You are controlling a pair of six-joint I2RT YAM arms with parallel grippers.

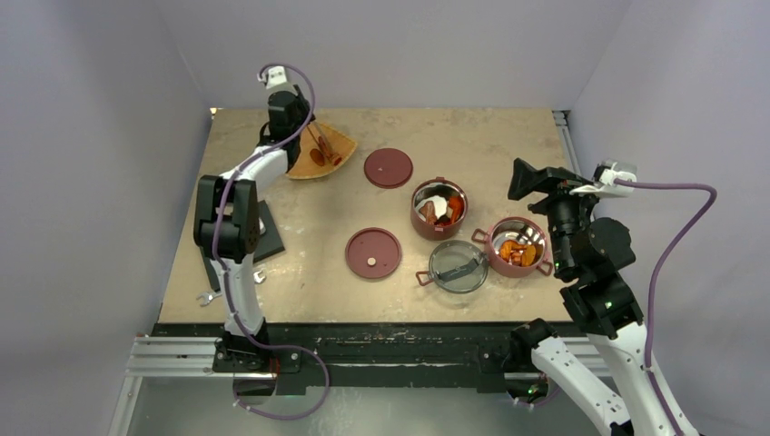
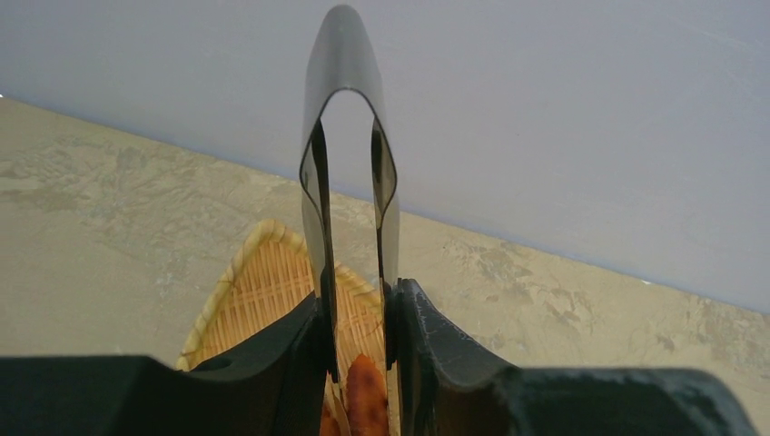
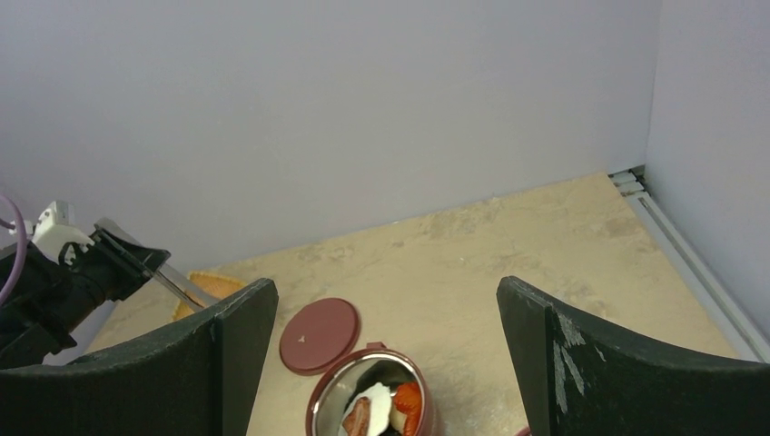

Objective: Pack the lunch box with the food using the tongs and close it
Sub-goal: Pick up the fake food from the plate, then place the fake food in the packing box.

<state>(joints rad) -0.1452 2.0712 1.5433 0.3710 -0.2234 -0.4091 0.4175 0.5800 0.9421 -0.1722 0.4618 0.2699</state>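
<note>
My left gripper [image 1: 294, 122] is at the far left, shut on the tongs [image 1: 320, 143], which slope down onto the orange tray [image 1: 343, 138]. In the left wrist view the black fingers [image 2: 289, 363] press both silvery arms of the tongs [image 2: 350, 136], whose joined end points up. An orange-brown food piece [image 2: 367, 404] shows between the arms below; whether it is pinched is hidden. The lunch box stands apart as two dark-red bowls: one [image 1: 439, 209] with mixed food [image 3: 392, 404], one [image 1: 518, 247] with orange pieces. My right gripper [image 1: 516, 180] hangs open above them, nothing between its fingers [image 3: 227, 363].
Two flat dark-red lids [image 1: 388, 168] [image 1: 373, 252] lie on the table. The smoky clear lid [image 1: 458, 265] rests in front of the bowls. A black plate [image 1: 269, 232] and a small wrench [image 1: 209, 295] sit by the left arm's base. Walls close three sides.
</note>
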